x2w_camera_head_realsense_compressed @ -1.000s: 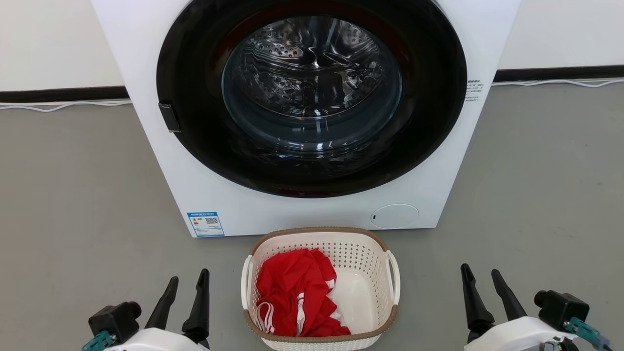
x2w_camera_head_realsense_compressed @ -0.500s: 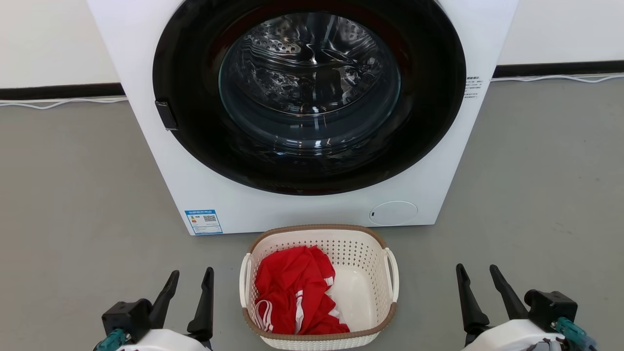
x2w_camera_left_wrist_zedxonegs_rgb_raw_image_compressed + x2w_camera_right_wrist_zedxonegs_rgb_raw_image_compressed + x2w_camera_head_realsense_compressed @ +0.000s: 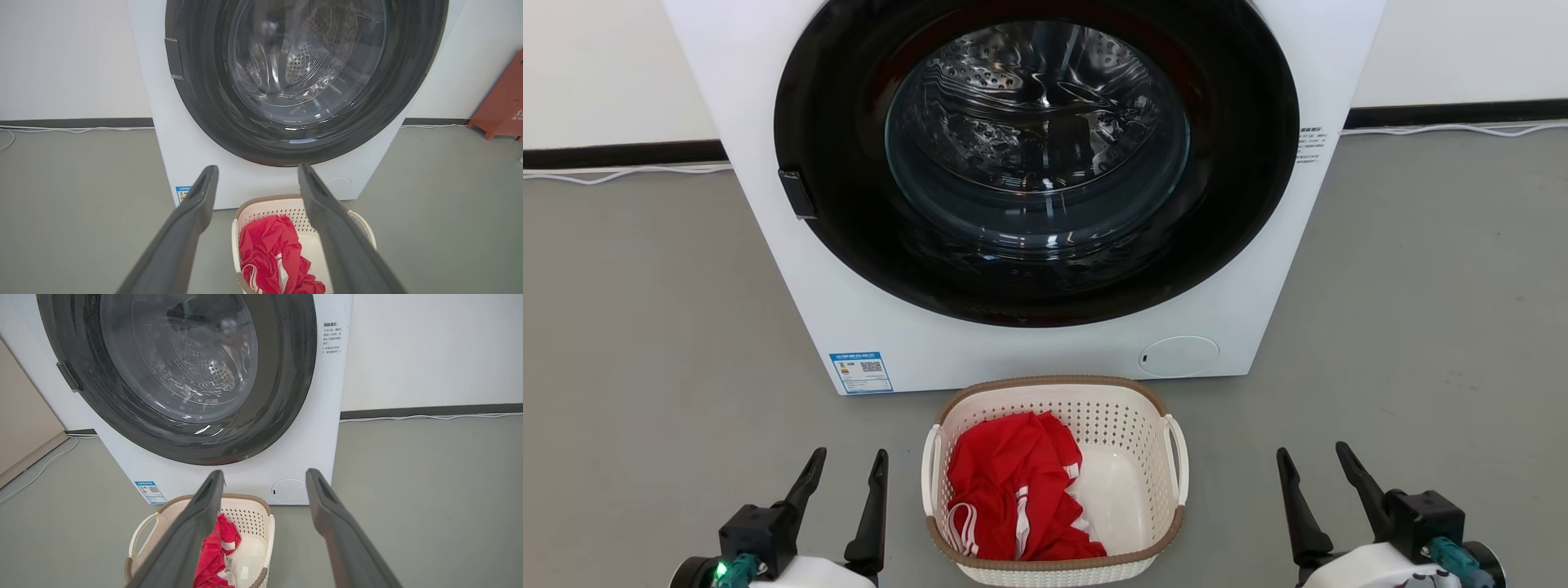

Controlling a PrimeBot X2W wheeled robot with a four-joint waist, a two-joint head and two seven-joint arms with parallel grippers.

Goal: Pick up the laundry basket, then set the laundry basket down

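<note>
The laundry basket (image 3: 1131, 425) is cream-white and perforated, with a brown rim and white loop handles. It stands on the grey floor just in front of the washing machine, and red clothing (image 3: 1013, 490) lies inside it. My left gripper (image 3: 848, 463) is open to the basket's left, apart from the handle. My right gripper (image 3: 1313, 457) is open to its right, further from it. The left wrist view shows the laundry basket (image 3: 269, 206) between and beyond my open fingers. In the right wrist view the laundry basket (image 3: 249, 516) sits low and left, partly behind one finger.
A large white washing machine (image 3: 1029, 351) with a dark round glass door (image 3: 1037, 155) stands right behind the basket. White cables (image 3: 621, 173) run along the wall base. An orange-red object (image 3: 504, 102) stands at the far right in the left wrist view. Grey floor spreads on both sides.
Both grippers have turned a little but stayed roughly in place. The head view has shifted slightly; the basket stays on the floor.
</note>
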